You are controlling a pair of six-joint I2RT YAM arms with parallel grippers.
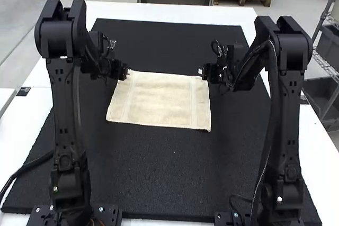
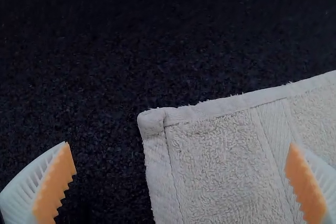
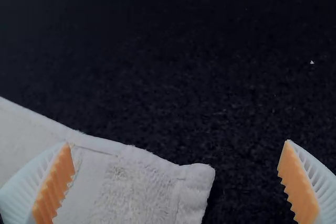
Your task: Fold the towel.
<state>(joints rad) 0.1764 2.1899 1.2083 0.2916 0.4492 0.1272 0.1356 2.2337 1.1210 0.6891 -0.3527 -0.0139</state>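
Left tool [image 2: 180,144]: wide, nothing gripped, poised at far-left corner of towel [image 1: 161,99]. Right tool [image 3: 177,142]: wide, empty, at far-right corner. Paired placement likely lets you lift far edge evenly, then fold toward near edge; uneven pickup may skew fold. Towel lies spread flat on black mat [image 1: 153,168], atop desk [image 1: 169,14].

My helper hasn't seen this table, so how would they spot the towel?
On the white table, find the big black mat. Around its middle, between the left arm and right arm, lies the towel: a cream rectangle, spread out, with a woven band near each side edge. Unlike the dark arms and mat, it is pale cloth.
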